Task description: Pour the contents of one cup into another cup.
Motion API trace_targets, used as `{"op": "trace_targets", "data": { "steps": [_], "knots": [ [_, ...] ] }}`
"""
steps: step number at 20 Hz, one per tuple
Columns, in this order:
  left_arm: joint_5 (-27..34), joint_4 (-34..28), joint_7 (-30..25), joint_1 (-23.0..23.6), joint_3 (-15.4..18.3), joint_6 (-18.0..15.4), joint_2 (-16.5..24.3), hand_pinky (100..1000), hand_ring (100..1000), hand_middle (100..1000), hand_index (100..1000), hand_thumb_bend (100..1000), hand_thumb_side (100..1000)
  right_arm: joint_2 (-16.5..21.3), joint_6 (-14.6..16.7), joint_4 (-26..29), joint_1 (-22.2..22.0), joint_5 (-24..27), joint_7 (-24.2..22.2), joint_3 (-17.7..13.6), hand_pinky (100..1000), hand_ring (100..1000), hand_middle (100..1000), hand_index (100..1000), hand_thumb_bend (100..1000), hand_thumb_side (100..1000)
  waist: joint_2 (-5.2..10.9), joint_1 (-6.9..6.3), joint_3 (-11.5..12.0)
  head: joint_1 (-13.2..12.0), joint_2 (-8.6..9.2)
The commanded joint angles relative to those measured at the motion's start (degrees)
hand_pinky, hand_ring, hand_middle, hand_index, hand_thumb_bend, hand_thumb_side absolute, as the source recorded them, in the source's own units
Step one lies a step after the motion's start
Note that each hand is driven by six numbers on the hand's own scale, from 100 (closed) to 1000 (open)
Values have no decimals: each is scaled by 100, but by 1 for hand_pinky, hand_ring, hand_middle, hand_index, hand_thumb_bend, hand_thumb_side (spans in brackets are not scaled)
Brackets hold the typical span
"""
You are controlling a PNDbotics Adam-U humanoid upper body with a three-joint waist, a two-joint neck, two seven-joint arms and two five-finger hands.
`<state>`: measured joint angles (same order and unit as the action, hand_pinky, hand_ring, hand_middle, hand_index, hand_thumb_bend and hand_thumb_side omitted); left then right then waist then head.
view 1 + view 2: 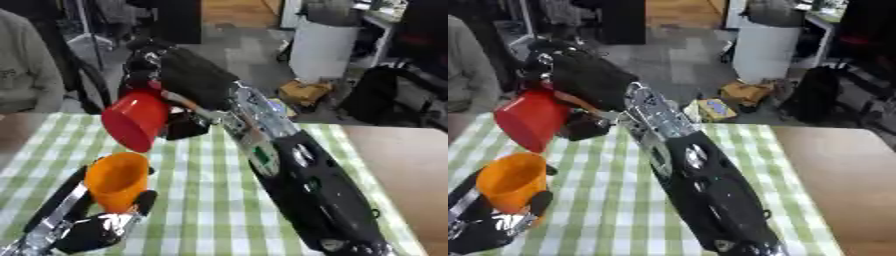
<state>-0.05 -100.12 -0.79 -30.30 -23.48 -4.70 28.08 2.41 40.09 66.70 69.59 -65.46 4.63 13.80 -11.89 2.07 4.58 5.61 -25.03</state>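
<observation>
Views: the left eye view shows both cups whole, with bare cloth to their left; in the right eye view they sit hard against the left edge, but more brown table shows on the right.
Red cup (137, 120): held in the air over the far left part of the table, tipped steeply so its mouth faces down and toward the near left — its lower rim hangs just above and slightly right of the orange cup's mouth, not touching it.
Red cup, contents: the inside cannot be seen; nothing can be made out falling from it.
Orange cup (117, 181): near left, about upright with a slight lean, mouth open upward; its base is lifted clear of the table.
Orange cup, contents: the inside looks plain orange; whether anything lies in it cannot be told.
Right hand (184, 80): at the end of the long black and silver arm that crosses the picture from the near right; fingers and thumb are wrapped round the red cup's base and side.
Left hand (105, 225): at the near left corner, below the orange cup; dark fingers rise on both sides of the cup's lower half and close on it.
Tablecloth (210, 200): green and white checks, covering the middle of the table under both cups.
Table (842, 175): bare brown wood shows to the right of the cloth.
</observation>
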Motion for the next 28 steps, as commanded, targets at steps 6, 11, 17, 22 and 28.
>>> {"op": "trace_targets", "data": {
  "steps": [6, 11, 17, 22, 28],
  "knots": [
    [-572, 494, 157, -46, -18, -452, -4, 480, 479, 511, 735, 106, 658, 127, -50, 131, 140, 29, 82, -45, 865, 639, 234, 583, 100, 100, 110, -29, -15, -5, 87],
    [-1246, 1178, 401, -15, 9, -1009, -98, 492, 516, 538, 748, 234, 652, 137, -65, 135, 133, 69, 94, -45, 864, 637, 234, 582, 100, 100, 106, -25, -18, -2, 88],
    [-2090, 1920, 888, -21, 145, -1499, -212, 524, 593, 614, 789, 486, 655, 155, -74, 129, 123, 102, 84, -51, 863, 634, 232, 579, 100, 100, 105, -22, -22, 4, 101],
    [-2497, 2355, 1196, 15, 235, -1696, -292, 570, 701, 754, 860, 758, 705, 166, -76, 117, 113, 121, 72, -53, 863, 631, 232, 578, 100, 100, 102, -19, -24, 3, 109],
    [-2628, 2560, 1315, 110, 347, -1788, -341, 601, 744, 828, 923, 953, 836, 174, -120, 80, 80, 181, 76, -98, 858, 617, 216, 574, 100, 100, 100, -22, -25, 10, 113]
  ]
}}
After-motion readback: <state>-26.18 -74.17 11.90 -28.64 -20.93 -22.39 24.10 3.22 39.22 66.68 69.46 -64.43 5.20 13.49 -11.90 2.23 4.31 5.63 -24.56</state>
